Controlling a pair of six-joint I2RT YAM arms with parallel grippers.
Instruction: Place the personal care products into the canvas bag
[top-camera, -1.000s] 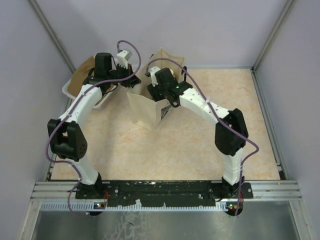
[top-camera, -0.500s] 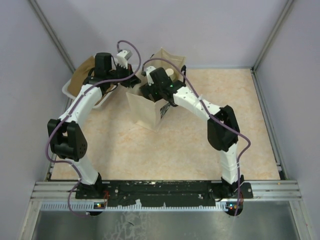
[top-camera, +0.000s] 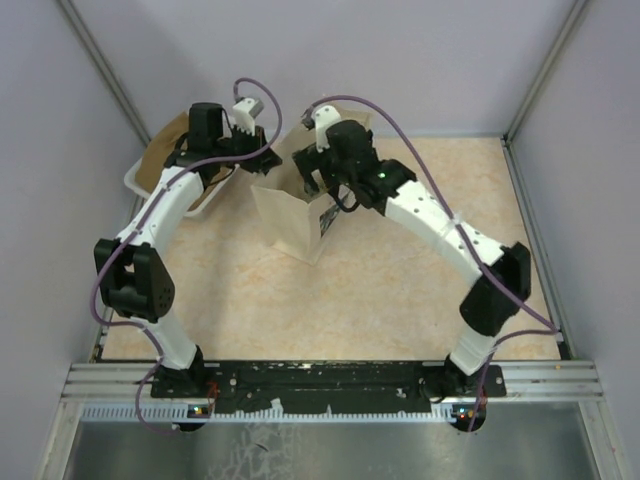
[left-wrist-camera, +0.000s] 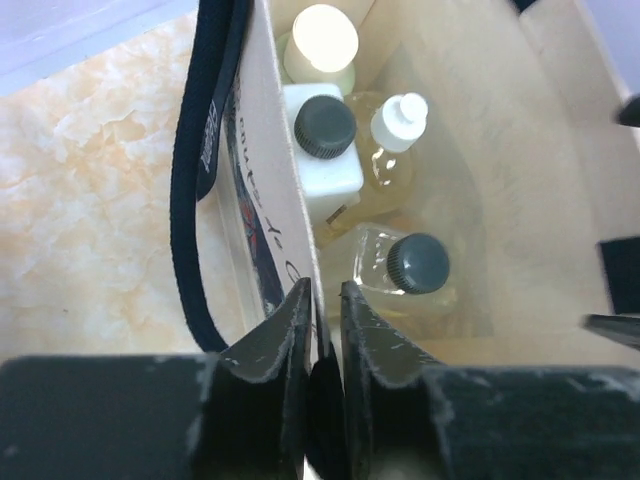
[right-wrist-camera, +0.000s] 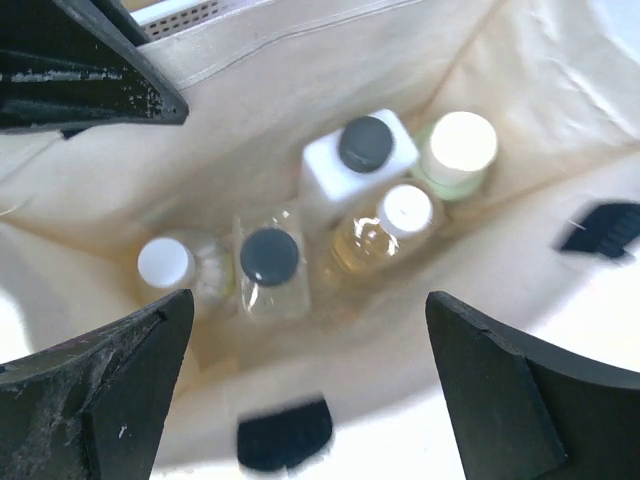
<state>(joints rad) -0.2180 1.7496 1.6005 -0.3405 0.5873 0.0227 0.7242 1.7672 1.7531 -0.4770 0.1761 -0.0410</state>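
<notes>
The canvas bag (top-camera: 290, 225) stands upright at the back middle of the table. My left gripper (left-wrist-camera: 322, 298) is starting to open around its rim (left-wrist-camera: 285, 190), just beside a black handle (left-wrist-camera: 200, 190). My right gripper (right-wrist-camera: 310, 300) hangs open over the bag's mouth, holding nothing. Inside stand the personal care products: the olive-green bottle with cream cap (right-wrist-camera: 462, 142), the square whitish one with black cap (right-wrist-camera: 364, 145), the amber one with white cap (right-wrist-camera: 408, 208), the clear one with black cap (right-wrist-camera: 270, 257) and the silvery one with white cap (right-wrist-camera: 165, 262).
A white tub (top-camera: 135, 180) with brown cloth sits at the back left, behind my left arm. Lilac walls and metal posts close in the table on three sides. The marbled tabletop (top-camera: 400, 290) stretches in front and to the right of the bag.
My right gripper has opened wide and lifted out of the bag, its elbow swinging out to the right. The left gripper has stayed on the bag's rim.
</notes>
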